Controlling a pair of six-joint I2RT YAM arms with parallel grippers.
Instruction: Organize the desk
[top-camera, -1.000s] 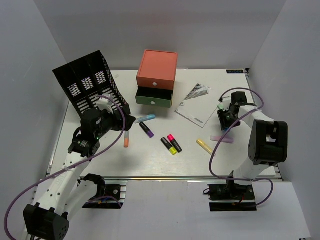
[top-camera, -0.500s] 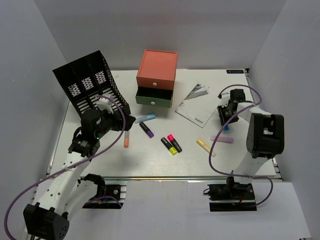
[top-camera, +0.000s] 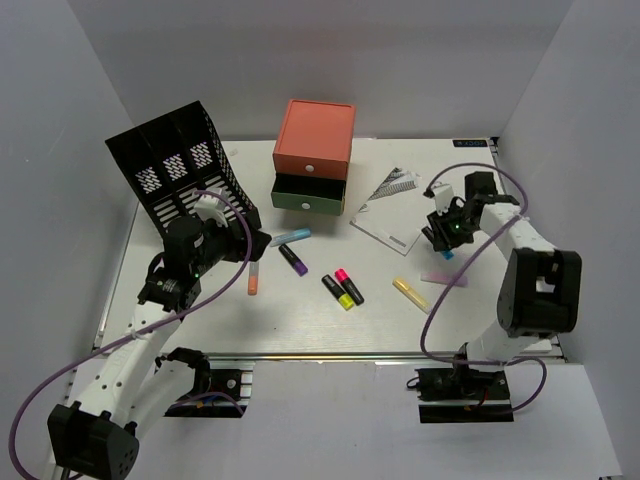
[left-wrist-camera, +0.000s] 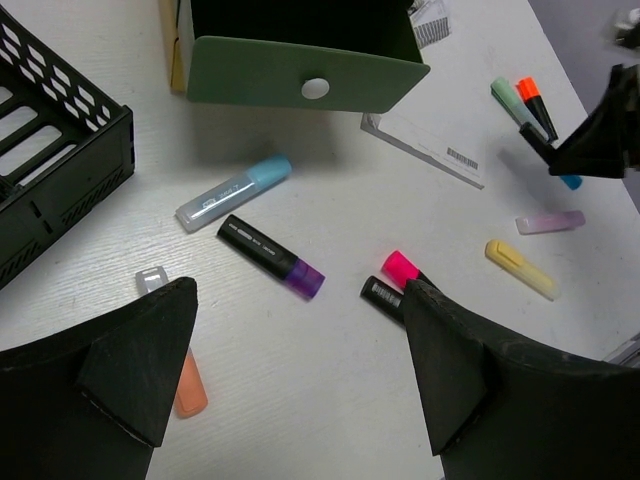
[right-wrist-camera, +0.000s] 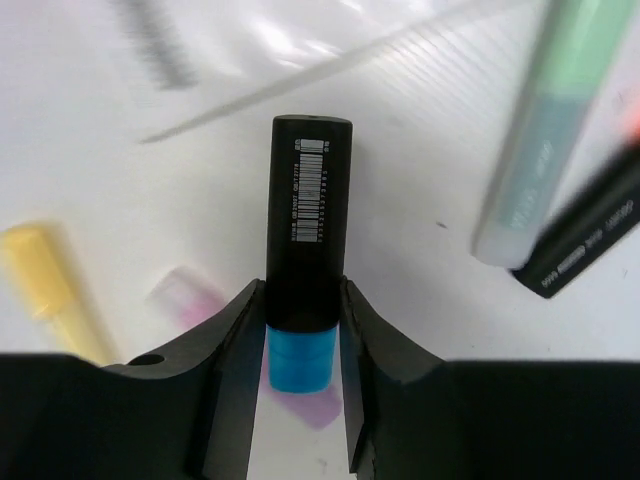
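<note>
The white desk (top-camera: 200, 320) holds scattered highlighters. My right gripper (top-camera: 445, 233) (right-wrist-camera: 302, 300) is shut on a black highlighter with a blue cap (right-wrist-camera: 310, 190), near the notebook's (top-camera: 388, 210) right edge. A lilac highlighter (top-camera: 445, 277) and a yellow one (top-camera: 408, 291) lie close below it. My left gripper (top-camera: 255, 243) (left-wrist-camera: 300, 330) hangs open above the desk, nothing between its fingers. Under it lie a pale blue marker (left-wrist-camera: 232, 193), a purple-capped one (left-wrist-camera: 270, 256), an orange one (left-wrist-camera: 188, 385) and a pink-capped one (left-wrist-camera: 402, 268).
A black file rack (top-camera: 180, 175) stands at the back left. The orange and green drawer unit (top-camera: 314, 155) sits at the back centre, its green drawer pulled out. A pale green marker (right-wrist-camera: 555, 130) and an orange-capped black one (left-wrist-camera: 537, 105) lie beside the right gripper.
My right jaws have closed in onto the blue-capped highlighter, and that arm has shifted slightly left. The left arm has not moved.
</note>
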